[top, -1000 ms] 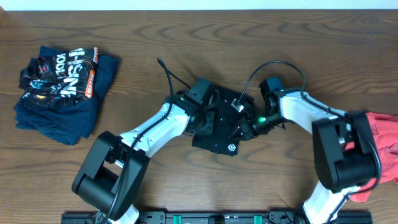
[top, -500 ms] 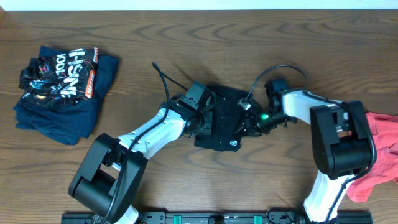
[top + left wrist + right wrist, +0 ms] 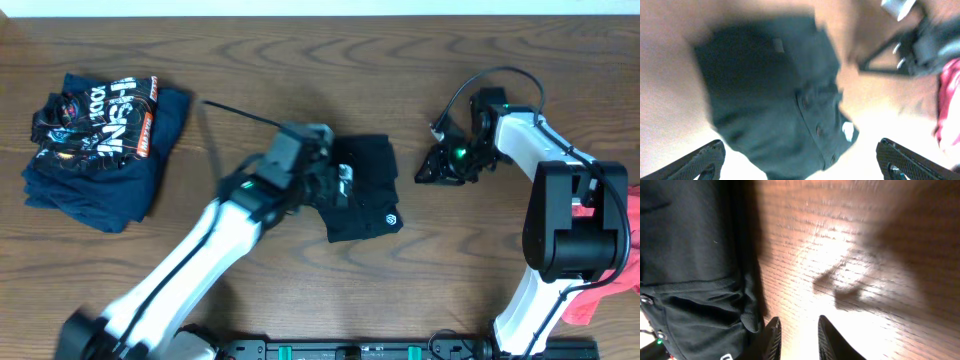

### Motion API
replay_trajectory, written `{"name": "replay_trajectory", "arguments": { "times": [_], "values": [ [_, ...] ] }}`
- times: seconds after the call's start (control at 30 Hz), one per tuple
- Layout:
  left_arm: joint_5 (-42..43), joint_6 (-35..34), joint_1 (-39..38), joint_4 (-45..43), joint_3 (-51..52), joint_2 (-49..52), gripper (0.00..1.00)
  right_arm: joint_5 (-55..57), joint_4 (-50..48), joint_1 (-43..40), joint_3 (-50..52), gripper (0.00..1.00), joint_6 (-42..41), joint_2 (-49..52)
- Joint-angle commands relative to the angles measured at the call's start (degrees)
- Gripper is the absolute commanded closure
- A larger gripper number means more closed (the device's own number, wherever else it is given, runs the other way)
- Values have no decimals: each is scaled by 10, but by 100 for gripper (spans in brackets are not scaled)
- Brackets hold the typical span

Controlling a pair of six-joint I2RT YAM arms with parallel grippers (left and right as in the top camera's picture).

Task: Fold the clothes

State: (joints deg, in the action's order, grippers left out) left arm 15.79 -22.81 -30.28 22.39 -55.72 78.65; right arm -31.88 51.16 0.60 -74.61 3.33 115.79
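A black garment [image 3: 362, 192] lies folded in a compact bundle at the table's middle, a small white logo on its near right corner. My left gripper [image 3: 335, 186] hovers over its left edge, and in the left wrist view the garment [image 3: 780, 95] fills the space ahead of the gripper [image 3: 800, 146]. Its jaws are spread wide with nothing held. My right gripper [image 3: 427, 170] stands apart to the garment's right. In the right wrist view its fingers [image 3: 772, 336] show a narrow gap over bare wood, beside the garment's edge [image 3: 695, 270].
A folded navy printed shirt [image 3: 100, 135] sits at the far left. A red garment [image 3: 628, 245] lies bunched at the right edge, also seen as a red garment [image 3: 947, 95] in the left wrist view. Wooden table [image 3: 450, 270] surrounds the black bundle.
Both grippers have let go of the black garment. The left one opened wide and rose upward. The right one swung away to the right and farther back.
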Motion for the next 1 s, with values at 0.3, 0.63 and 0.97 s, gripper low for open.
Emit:
{"name": "replay_trajectory", "arguments": {
  "times": [0.3,0.63,0.97],
  "values": [
    [76,27,142,-44,-4,103,2,21,14,2,-18,58,10,-127],
    [280,43,159,-209,-4,289,2,21,35,2,-18,44,10,-146],
    [288,2,102,-303,-4,370,85,21,36,2,-18,44,10,-146]
  ]
}}
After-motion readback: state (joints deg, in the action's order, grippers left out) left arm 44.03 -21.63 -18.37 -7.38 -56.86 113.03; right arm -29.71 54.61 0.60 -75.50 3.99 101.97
